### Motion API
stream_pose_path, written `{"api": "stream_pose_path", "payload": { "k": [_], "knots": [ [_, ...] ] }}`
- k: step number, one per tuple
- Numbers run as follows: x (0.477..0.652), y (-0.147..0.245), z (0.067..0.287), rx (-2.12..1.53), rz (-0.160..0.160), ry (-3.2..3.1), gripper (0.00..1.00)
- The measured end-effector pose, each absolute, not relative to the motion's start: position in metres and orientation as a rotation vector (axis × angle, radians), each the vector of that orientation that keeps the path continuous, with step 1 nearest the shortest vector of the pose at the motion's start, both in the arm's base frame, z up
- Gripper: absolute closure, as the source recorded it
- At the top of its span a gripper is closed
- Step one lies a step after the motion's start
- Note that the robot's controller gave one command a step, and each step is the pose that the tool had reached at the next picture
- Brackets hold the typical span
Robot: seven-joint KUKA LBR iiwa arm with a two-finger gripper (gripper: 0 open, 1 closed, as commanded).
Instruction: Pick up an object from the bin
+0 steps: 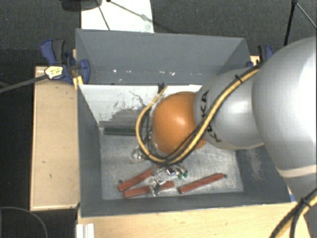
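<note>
Now gripper [162, 176] low over red-brown sticks [134, 182] at bin [89, 155] front; open or closed, cannot tell. Dark green bar [119, 130] farther back.

We lost the inner ends of two red-brown sticks [134, 182] beneath the gripper [162, 178]; the arm [277, 108] ran past the edge.

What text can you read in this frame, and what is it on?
"KUKA": black letters running down the grey wrist link of the arm, partly crossed by the yellow-and-black cable.
Reddish-brown sticks on the bin floor: no legible marks.
Nothing else can be read.
</note>
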State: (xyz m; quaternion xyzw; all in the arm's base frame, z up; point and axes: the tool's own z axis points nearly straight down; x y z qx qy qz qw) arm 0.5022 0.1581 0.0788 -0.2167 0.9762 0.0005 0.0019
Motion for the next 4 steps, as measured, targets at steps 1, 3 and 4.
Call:
{"api": "stream_pose_path", "payload": {
  "k": [1, 3, 4],
  "knots": [
    [0.502, 0.159, 0.084, -0.674, 0.004, 3.060, 1.00],
    [0.501, 0.159, 0.086, -0.672, 0.003, 3.064, 1.00],
    [0.501, 0.158, 0.105, -0.669, 0.001, 3.069, 1.00]
  ]
}}
